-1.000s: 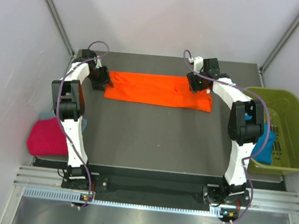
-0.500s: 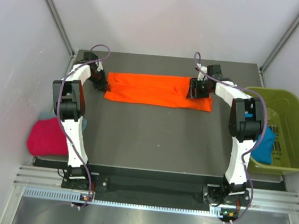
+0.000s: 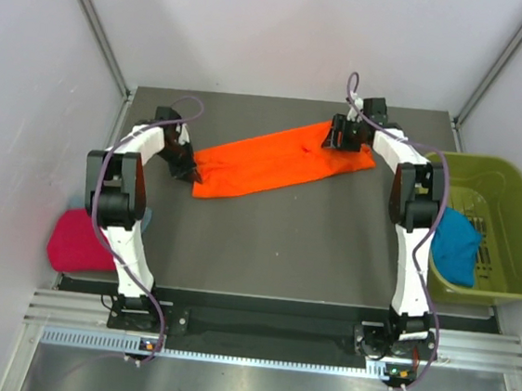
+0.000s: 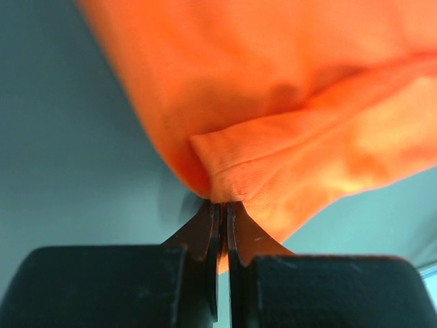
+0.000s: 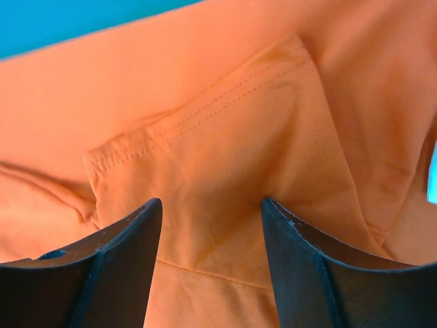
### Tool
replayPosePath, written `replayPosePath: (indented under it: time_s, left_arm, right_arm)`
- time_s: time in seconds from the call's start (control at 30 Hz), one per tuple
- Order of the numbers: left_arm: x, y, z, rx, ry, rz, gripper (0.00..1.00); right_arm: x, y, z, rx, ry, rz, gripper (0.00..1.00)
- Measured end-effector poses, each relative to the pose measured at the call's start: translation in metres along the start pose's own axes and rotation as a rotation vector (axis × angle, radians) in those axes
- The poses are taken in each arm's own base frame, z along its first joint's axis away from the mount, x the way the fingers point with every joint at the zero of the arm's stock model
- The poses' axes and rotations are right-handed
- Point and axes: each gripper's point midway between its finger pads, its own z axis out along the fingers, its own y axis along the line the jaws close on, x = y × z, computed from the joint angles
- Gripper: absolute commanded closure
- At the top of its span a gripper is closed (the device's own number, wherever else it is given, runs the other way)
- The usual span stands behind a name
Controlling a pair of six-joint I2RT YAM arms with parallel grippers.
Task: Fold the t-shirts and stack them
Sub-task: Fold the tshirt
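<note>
Pinching one end of the orange t-shirt (image 3: 279, 160) with the left claw (image 3: 186, 165), shut tight on a small fold of cloth. Seen close from the left wrist: that left claw (image 4: 220, 205) with both fingers pressed together, the hem of the orange t-shirt (image 4: 293, 109) caught right at the tips and the rest bunched up above the grey desk (image 4: 61, 137).

Lying in a long, thin strip across the far half of the desk (image 3: 275, 244), slanting from beside the left claw up to the far right.

Hovering over the far right end of the strip with the right claw (image 3: 339, 136). Seen close from the right wrist: that right claw (image 5: 210, 205) with fingers wide apart, holding nothing, and the orange t-shirt (image 5: 225, 123) with a stitched seam showing in the gap. Hard to tell whether those fingers touch the cloth.

Sitting on the near left corner of the desk: a magenta-pink t-shirt (image 3: 77, 242), folded flat in a stack.

Resting inside the green bin (image 3: 513, 199) by the right side of the desk: a teal-blue t-shirt (image 3: 458, 249), crumpled, just behind the right arm.
</note>
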Motion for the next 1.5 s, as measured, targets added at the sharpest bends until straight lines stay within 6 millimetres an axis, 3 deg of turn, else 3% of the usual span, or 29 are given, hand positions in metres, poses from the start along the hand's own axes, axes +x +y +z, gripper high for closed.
replayPosePath:
  time_s: [0.27, 0.37, 0.63, 0.83, 0.9, 0.93, 1.0, 1.07, 1.13, 1.23, 1.37, 1.5]
  left_arm:
    - [0.051, -0.031, -0.029, 0.033, 0.027, 0.066, 1.0]
    - [0.076, -0.036, -0.032, 0.041, 0.062, 0.086, 1.0]
    - [0.15, -0.035, -0.022, 0.045, 0.215, 0.108, 1.0]
    - [0.189, -0.047, -0.016, 0.069, 0.31, 0.144, 1.0]
    - [0.198, -0.051, -0.015, 0.081, 0.33, 0.155, 0.88]
    - [0.202, -0.053, -0.015, 0.086, 0.338, 0.158, 0.66]
    - [0.205, -0.054, -0.017, 0.087, 0.342, 0.166, 0.5]
    - [0.204, -0.056, -0.024, 0.091, 0.331, 0.174, 0.42]
    - [0.193, -0.064, -0.036, 0.104, 0.289, 0.201, 0.42]
    - [0.161, -0.088, -0.058, 0.151, 0.174, 0.258, 0.42]
    - [0.12, -0.109, -0.081, 0.192, 0.026, 0.301, 0.42]
    - [0.094, -0.086, -0.08, 0.128, -0.03, 0.261, 0.43]
  right_arm:
    - [-0.021, 0.005, 0.018, -0.034, -0.058, 0.025, 0.37]
    - [-0.028, 0.006, 0.024, -0.045, -0.078, 0.029, 0.37]
    - [-0.039, 0.02, 0.034, -0.071, -0.114, 0.021, 0.35]
    - [-0.039, 0.03, 0.04, -0.083, -0.119, 0.012, 0.36]
    - [-0.039, 0.03, 0.041, -0.086, -0.122, 0.011, 0.35]
    - [-0.039, 0.031, 0.041, -0.086, -0.122, 0.012, 0.35]
    - [-0.039, 0.031, 0.042, -0.087, -0.123, 0.009, 0.35]
    - [-0.039, 0.032, 0.041, -0.087, -0.123, 0.005, 0.35]
    - [-0.037, 0.032, 0.038, -0.084, -0.119, -0.004, 0.34]
    - [-0.036, 0.036, 0.022, -0.067, -0.111, -0.011, 0.33]
    - [-0.053, 0.05, -0.02, -0.046, -0.155, -0.018, 0.33]
    - [-0.078, 0.07, -0.077, -0.059, -0.244, 0.023, 0.33]
